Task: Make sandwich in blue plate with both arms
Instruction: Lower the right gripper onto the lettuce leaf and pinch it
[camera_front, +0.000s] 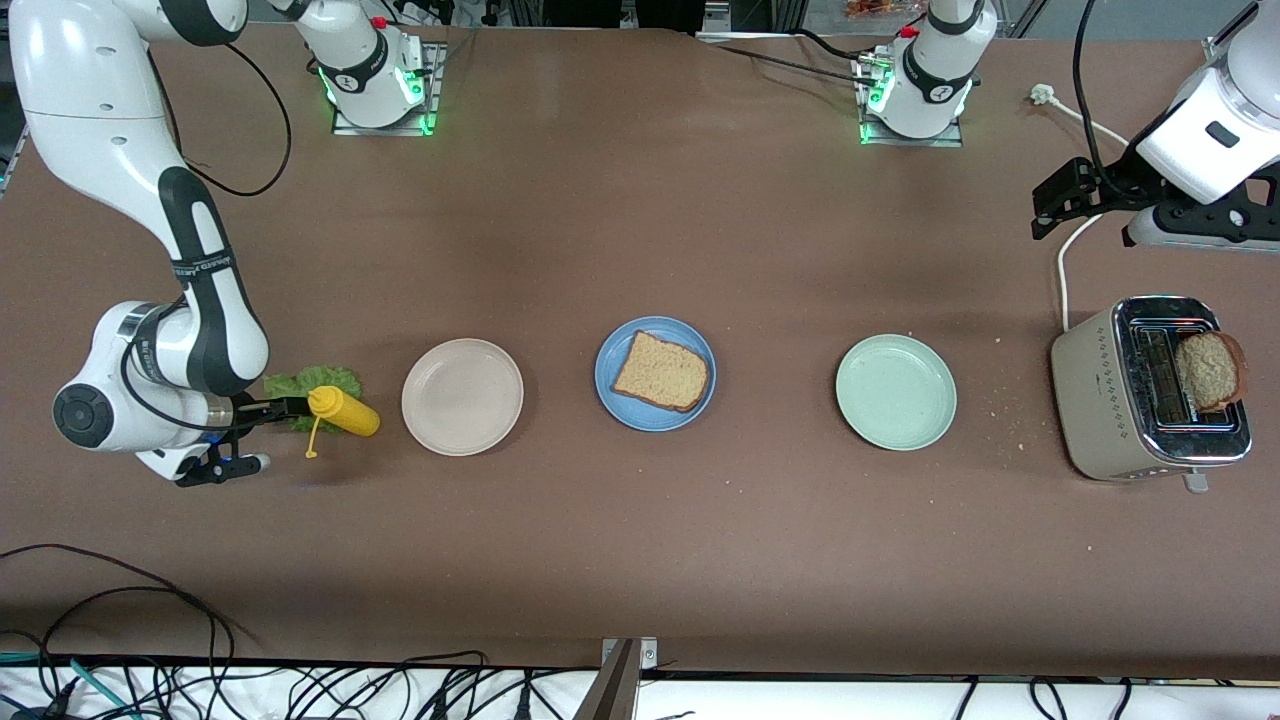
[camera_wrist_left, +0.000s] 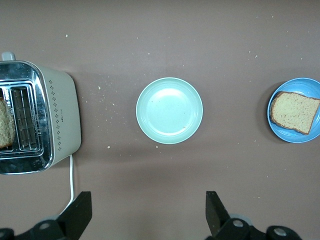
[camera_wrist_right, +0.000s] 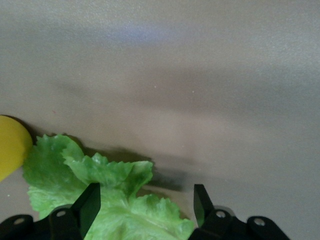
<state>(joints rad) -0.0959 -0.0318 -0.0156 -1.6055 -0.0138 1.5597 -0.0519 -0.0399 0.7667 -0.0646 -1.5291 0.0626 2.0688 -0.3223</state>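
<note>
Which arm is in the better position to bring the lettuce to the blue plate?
The right arm. The right gripper is low over the lettuce, its fingers open around the leaf. The left gripper hangs open near the toaster, away from the lettuce. The blue plate holds one bread slice.

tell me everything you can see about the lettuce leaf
The lettuce leaf is a single ruffled, bright green leaf with wavy edges and paler veins. It lies flat on the brown table at the right arm's end, beside the cream plate. A yellow squeeze bottle lies against or over its edge. The right gripper is down over it, one finger on each side of the leaf, not yet closed on it.
</note>
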